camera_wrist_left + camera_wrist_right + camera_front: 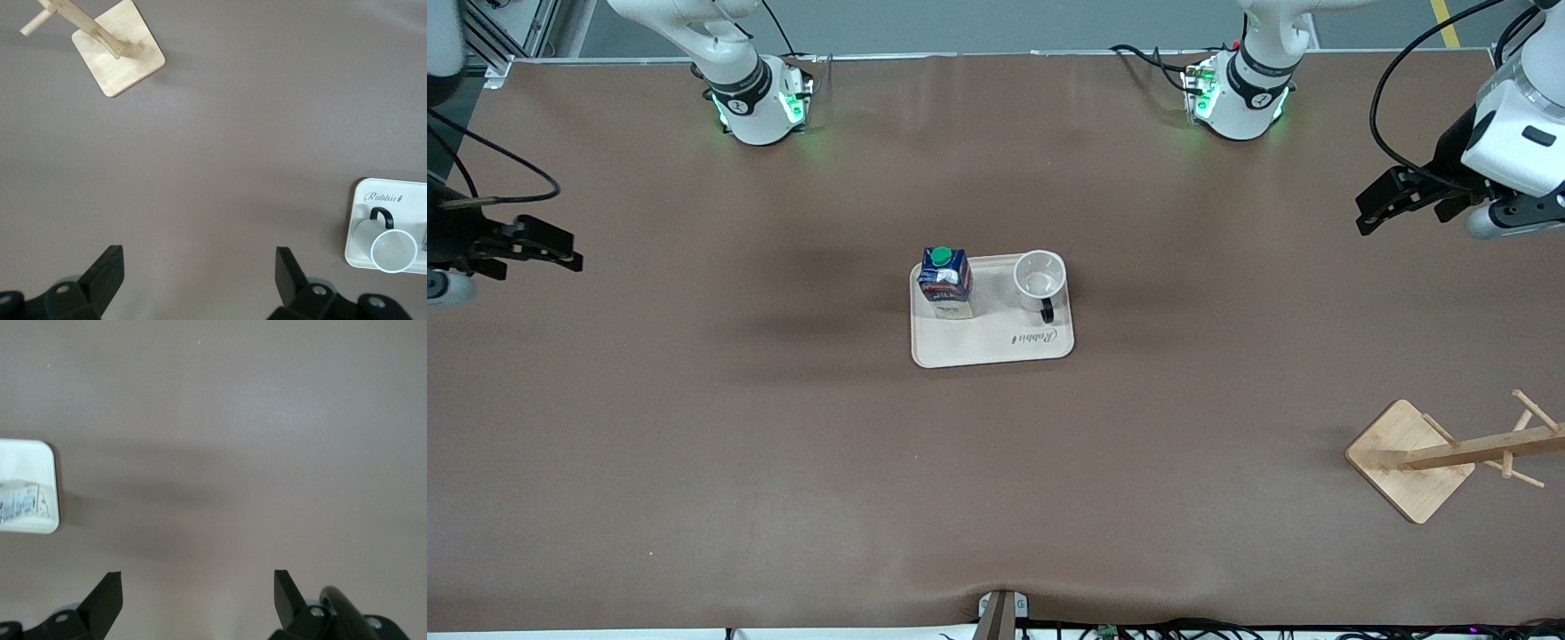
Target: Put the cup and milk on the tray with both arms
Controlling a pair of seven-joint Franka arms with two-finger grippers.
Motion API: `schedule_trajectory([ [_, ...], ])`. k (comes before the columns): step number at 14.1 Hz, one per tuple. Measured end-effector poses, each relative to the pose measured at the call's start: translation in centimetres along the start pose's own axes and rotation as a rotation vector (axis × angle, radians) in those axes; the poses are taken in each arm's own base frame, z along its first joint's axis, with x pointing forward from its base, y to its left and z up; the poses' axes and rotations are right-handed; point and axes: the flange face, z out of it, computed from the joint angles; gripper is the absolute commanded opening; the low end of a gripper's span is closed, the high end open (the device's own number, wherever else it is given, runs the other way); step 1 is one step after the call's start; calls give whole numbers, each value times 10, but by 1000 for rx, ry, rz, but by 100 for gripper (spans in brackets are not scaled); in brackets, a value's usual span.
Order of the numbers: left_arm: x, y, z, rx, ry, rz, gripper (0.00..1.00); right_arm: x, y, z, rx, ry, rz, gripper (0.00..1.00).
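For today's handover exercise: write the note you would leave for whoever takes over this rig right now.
Left tool: open, empty, over bare table at the left arm's end.
Right tool: open, empty, over bare table at the right arm's end.
Milk and cup: both upright on the tray, side by side.
Done: both items placed.
Left: nothing apparent; the right arm is still moving.

Cup, milk upright on tray.

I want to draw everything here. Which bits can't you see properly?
- Wooden rack: its pegs run off the front view's edge.
- Milk: mostly cut off in the right wrist view.
- Cup: its side faces away from the high front camera.
- Tray drawing: too small.
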Motion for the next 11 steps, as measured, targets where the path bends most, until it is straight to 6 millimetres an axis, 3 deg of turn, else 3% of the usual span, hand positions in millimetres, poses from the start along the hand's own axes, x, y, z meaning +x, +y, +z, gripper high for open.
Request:
schedule_trajectory([
  [2,1,0,0,-1,2,1,100,-4,10,-3,4,7,-76,100],
  [6,3,-1,-6,-6,18,-1,100,0,-12,-13,0,19,112,100],
  [11,5,-3,-10,-9,26,-7,100,2,-52,-10,-91,-35,107,100],
])
